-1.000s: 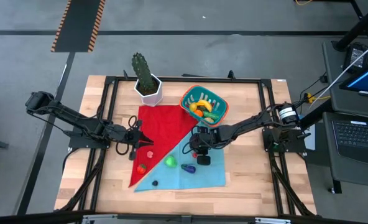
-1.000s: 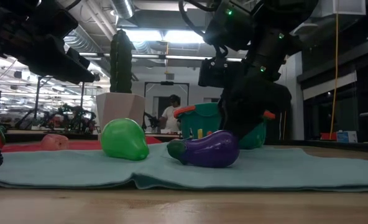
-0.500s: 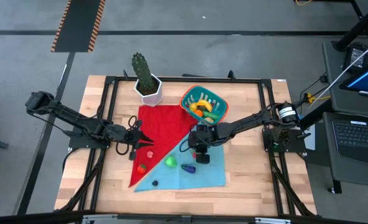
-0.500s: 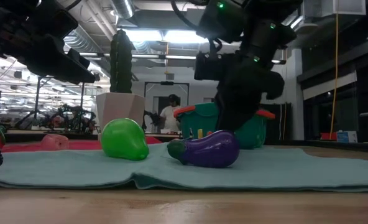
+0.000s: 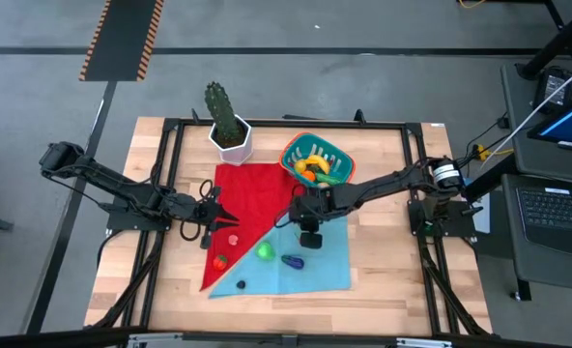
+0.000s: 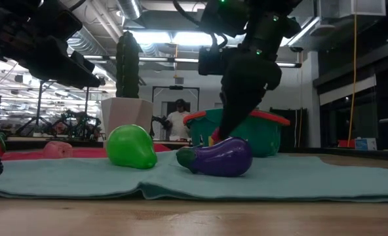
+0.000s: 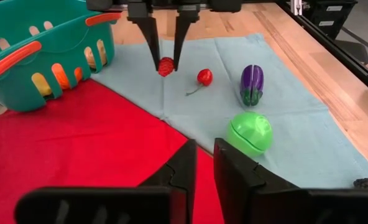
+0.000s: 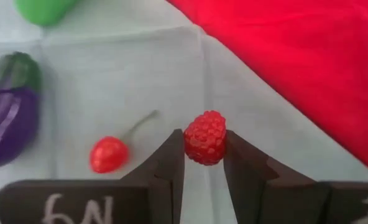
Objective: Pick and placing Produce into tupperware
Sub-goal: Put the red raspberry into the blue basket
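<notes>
My right gripper (image 8: pixel 204 163) is shut on a red raspberry (image 8: pixel 204 137) just above the blue cloth (image 5: pixel 320 271), near the teal tupperware (image 5: pixel 317 162), which holds several produce pieces. A cherry (image 8: pixel 108 154), a purple eggplant (image 7: pixel 252 84) and a green pear (image 7: pixel 250 132) lie on the blue cloth. A red piece (image 5: pixel 221 259) and a pink piece (image 5: pixel 234 237) lie on the red cloth (image 5: pixel 252 198). My left gripper (image 7: pixel 205 165) waits shut over the red cloth's left part, holding nothing. My right gripper pinches the raspberry by its two opposite sides (image 7: pixel 166 66) between its fingertips (image 8: pixel 171 155). The fingers come steeply from above, pointing down. The raspberry is lifted a little clear of the blue cloth.
A cactus in a white pot (image 5: pixel 228 130) stands at the far edge, left of the tupperware. A small dark piece (image 5: pixel 241 285) lies at the blue cloth's near left corner. A black frame (image 5: pixel 170 126) runs round the tabletop.
My right gripper has risen from the blue cloth and drifted a little toward the table's far edge, toward the tupperware, and it has stayed shut. The eggplant and the pear have not moved.
</notes>
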